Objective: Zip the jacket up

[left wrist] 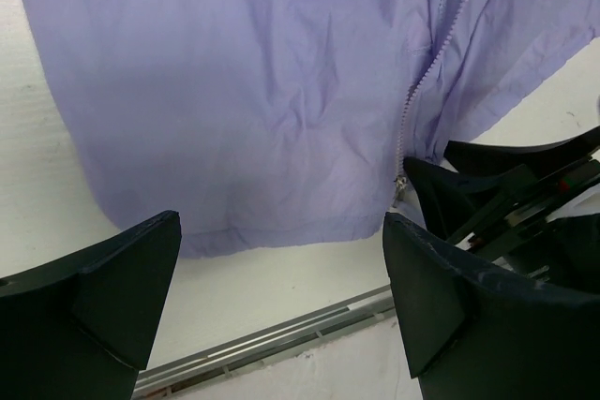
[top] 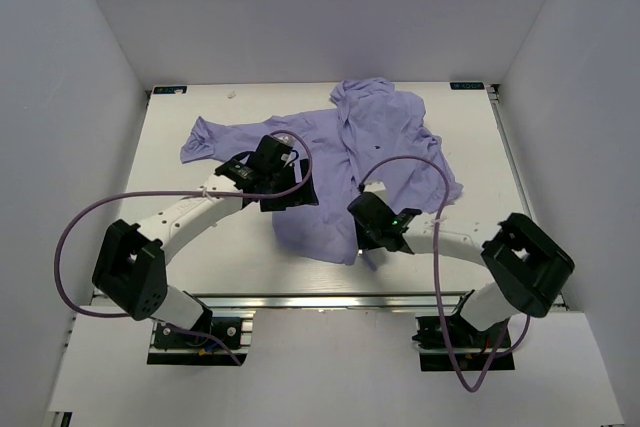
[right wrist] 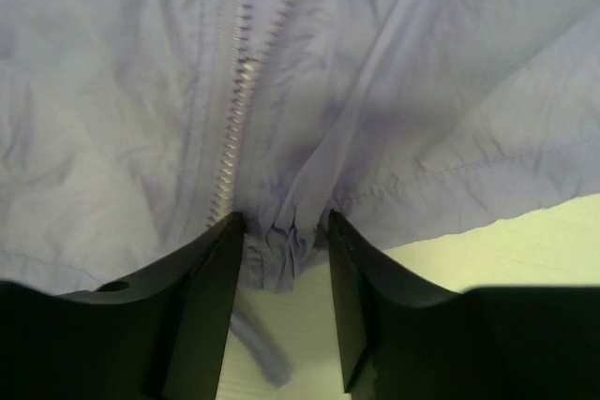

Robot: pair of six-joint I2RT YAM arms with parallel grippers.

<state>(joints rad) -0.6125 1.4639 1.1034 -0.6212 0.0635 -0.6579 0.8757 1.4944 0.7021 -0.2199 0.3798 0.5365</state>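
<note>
From above, the jacket (top: 400, 147) lies rumpled across the middle and far right of the table (top: 240, 247), with both arms reaching onto its near hem. The left gripper (left wrist: 281, 231), seen from its own camera, has its jaws spread wide and holds nothing, poised over the hem beside the zipper (left wrist: 417, 91). The right gripper (right wrist: 281, 231) is nearly closed, pinching bunched hem at the zipper's foot.

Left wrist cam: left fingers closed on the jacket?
No, the left fingers stand wide apart, with the jacket hem lying free beyond them.
</note>
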